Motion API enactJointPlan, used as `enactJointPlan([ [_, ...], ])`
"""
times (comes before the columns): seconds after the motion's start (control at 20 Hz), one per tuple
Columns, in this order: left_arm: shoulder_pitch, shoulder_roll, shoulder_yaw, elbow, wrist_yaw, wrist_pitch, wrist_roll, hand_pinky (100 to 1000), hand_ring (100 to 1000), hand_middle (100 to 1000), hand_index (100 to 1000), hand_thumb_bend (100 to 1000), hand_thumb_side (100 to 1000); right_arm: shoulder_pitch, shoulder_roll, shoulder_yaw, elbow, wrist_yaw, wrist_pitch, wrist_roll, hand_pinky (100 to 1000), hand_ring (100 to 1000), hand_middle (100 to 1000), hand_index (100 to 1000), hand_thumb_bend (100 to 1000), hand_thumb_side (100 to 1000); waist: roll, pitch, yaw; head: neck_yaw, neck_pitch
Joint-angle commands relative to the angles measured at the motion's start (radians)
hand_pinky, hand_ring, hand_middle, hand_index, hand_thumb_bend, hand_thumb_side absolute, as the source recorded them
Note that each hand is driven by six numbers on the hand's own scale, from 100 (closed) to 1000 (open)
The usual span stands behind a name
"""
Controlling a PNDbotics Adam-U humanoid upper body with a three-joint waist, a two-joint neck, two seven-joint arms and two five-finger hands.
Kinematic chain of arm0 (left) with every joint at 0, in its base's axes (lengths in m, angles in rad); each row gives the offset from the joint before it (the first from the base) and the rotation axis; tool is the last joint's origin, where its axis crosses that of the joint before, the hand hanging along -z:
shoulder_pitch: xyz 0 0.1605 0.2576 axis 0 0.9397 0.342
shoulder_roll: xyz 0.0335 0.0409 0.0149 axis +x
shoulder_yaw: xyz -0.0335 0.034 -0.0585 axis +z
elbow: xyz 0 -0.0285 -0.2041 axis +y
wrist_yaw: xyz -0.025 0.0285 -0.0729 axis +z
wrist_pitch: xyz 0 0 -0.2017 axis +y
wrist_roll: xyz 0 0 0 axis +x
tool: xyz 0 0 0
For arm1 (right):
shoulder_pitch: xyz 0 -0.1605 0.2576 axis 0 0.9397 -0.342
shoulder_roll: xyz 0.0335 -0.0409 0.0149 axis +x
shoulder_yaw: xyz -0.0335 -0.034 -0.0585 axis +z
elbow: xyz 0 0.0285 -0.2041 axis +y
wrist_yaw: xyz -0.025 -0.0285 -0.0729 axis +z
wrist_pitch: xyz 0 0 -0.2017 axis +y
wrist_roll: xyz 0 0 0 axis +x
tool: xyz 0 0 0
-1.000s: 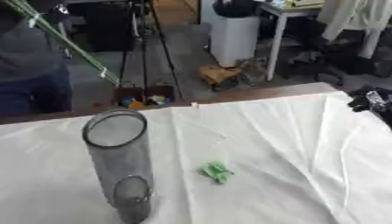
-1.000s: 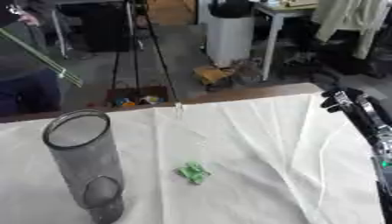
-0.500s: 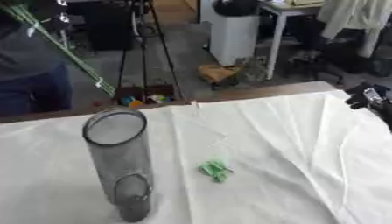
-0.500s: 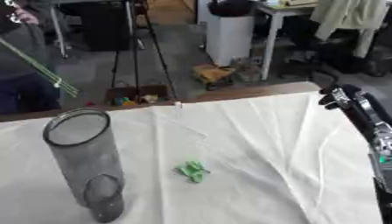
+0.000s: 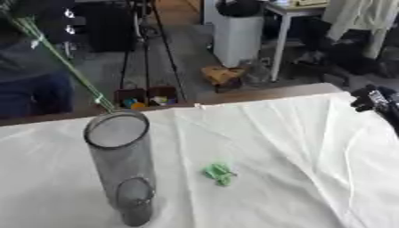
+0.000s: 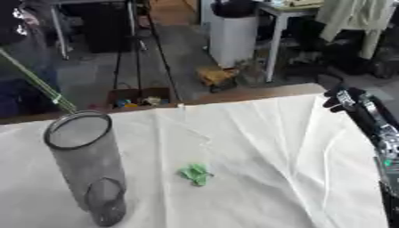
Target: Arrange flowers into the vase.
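Your flower stem (image 5: 59,60) comes in from the far left, a thin green line slanting down and to the right, its lower end just at the far rim of the vase (image 5: 119,158). That slant is what the drop turns on: the tall smoky cylinder stands upright at the near left of the table (image 5: 311,147), mouth open, and the stem's long axis leans across it, not down it, so I'd say you need to bring it nearer upright before lowering. What holds the stem's upper end is your left hand, only partly in sight at the top left edge, and I cannot tell its grip. Your right hand (image 6: 343,99) sits well apart at the far right edge of the white cloth, dark and curled-looking, but whether it's closed I cannot tell. A small green scrap (image 5: 219,173), perhaps a leaf, lies on the cloth right of the vase, clear of the path.
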Motion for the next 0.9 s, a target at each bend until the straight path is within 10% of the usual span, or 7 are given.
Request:
enactJointPlan([
  [0.05, -0.012, 0.033, 0.002, 0.001, -0.012, 0.0, -0.011, 100, 100, 100, 100, 891, 657, -0.016, -0.031, -0.006, -0.021, 0.009, 0.001, -0.003, 661, 652, 694, 519, 100, 957, 0.0, -0.013, 0.0, -0.002, 0.007],
  [0.9, -0.004, 0.011, -0.036, 0.016, -0.052, 0.001, -0.045, 100, 100, 100, 100, 882, 684, -0.015, -0.03, -0.005, -0.022, 0.007, 0.001, -0.001, 661, 651, 694, 516, 100, 957, 0.002, -0.009, -0.008, -0.005, 0.008],
])
